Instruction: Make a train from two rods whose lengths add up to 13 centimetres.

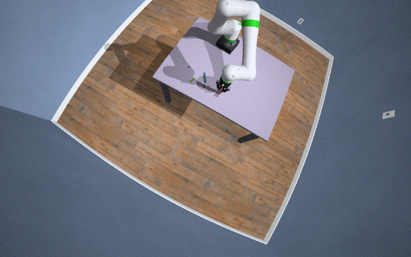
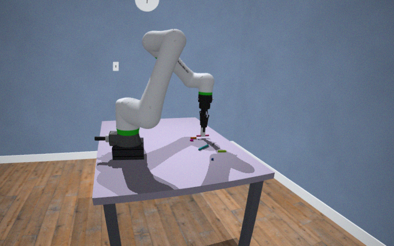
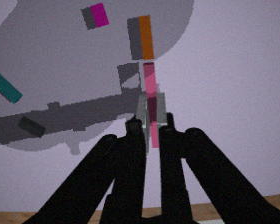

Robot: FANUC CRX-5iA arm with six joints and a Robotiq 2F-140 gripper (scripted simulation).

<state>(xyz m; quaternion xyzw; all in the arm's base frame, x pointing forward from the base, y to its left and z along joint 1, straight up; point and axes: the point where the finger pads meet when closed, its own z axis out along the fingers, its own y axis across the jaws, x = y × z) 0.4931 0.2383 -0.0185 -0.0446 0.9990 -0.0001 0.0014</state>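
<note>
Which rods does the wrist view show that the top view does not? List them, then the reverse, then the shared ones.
Wrist only: the orange rod and magenta rod.
Top only: the lime rod and blue rod.
Both: the pink rod, turquoise rod and, dim in shadow, grey rod.

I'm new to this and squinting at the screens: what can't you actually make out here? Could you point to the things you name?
- Pink rod's point(image 1: 219, 94) point(image 3: 149, 75) middle: wrist view, partly covered by the hand's point(image 1: 222, 89) point(image 2: 203, 130) point(image 3: 152, 107) fingers.
- Turquoise rod's point(image 1: 205, 77) point(image 2: 203, 147) point(image 3: 6, 85) far end: wrist view, cut off by the left edge.
- Clock's point(image 2: 147, 4) top: exterior view, cut off above.
</note>
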